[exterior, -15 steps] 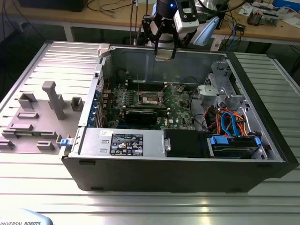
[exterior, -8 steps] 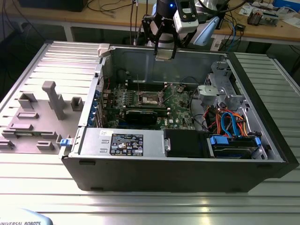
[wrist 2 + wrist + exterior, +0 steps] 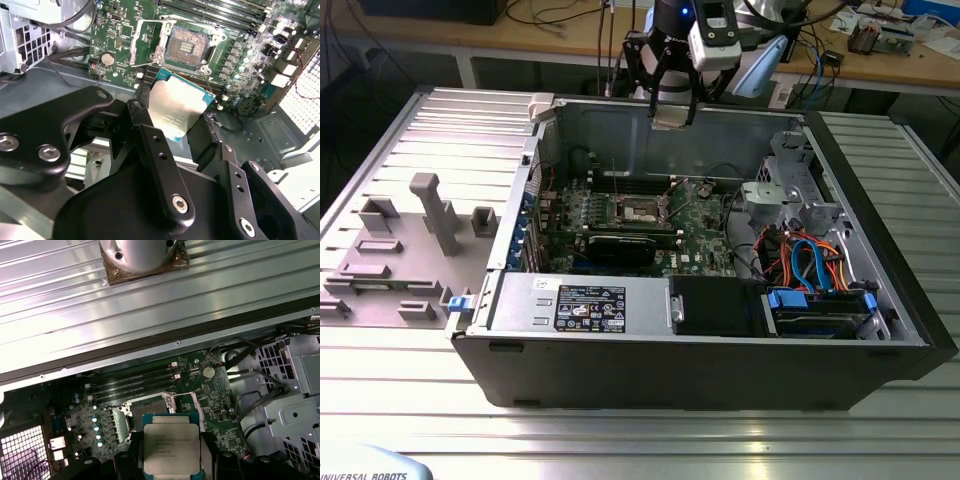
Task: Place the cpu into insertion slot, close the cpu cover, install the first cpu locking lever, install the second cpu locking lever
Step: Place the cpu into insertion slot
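Observation:
My gripper [image 3: 672, 108] hangs above the back wall of the open computer case [image 3: 880, 260], shut on the cpu [image 3: 673, 115]. Both wrist views show the cpu [image 3: 176, 107] [image 3: 171, 447] as a flat square chip with a silver top, clamped at two opposite edges between the black fingers [image 3: 150, 135]. The insertion slot [image 3: 187, 47] [image 3: 642, 210] lies bare on the green board below, well apart from the chip. Beside the slot, the cpu cover [image 3: 145, 42] is swung open. In the first wrist view the chip hides part of the slot [image 3: 150, 407].
Long memory slots [image 3: 220, 12] run beside the socket. A black card [image 3: 620, 248], the power supply [image 3: 580, 305] and a drive bay with blue and orange cables [image 3: 810, 270] fill the case. Grey fixture blocks [image 3: 430, 215] stand on the table at the exterior view's left.

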Robot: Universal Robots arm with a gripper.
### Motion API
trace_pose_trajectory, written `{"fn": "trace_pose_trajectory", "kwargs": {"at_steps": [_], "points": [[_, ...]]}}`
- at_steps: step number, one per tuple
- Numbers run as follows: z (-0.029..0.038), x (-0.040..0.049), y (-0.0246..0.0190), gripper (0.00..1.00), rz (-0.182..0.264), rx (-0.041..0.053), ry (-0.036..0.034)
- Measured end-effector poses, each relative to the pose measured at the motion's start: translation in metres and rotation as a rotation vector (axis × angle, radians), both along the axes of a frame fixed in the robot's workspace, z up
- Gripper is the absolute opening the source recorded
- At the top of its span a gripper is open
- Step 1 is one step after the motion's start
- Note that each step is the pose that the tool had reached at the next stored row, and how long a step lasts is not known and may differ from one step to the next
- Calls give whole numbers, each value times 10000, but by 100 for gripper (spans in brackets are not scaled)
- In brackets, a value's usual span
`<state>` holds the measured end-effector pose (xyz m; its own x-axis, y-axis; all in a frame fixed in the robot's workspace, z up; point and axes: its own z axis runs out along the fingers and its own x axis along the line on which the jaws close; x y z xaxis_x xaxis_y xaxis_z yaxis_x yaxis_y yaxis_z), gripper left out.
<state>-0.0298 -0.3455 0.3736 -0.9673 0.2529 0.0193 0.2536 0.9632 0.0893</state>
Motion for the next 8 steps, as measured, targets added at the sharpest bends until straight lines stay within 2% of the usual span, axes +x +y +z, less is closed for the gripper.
{"fn": "trace_pose_trajectory", "kwargs": {"at_steps": [8], "points": [[0,0,0,54,-432,0,0]]}}
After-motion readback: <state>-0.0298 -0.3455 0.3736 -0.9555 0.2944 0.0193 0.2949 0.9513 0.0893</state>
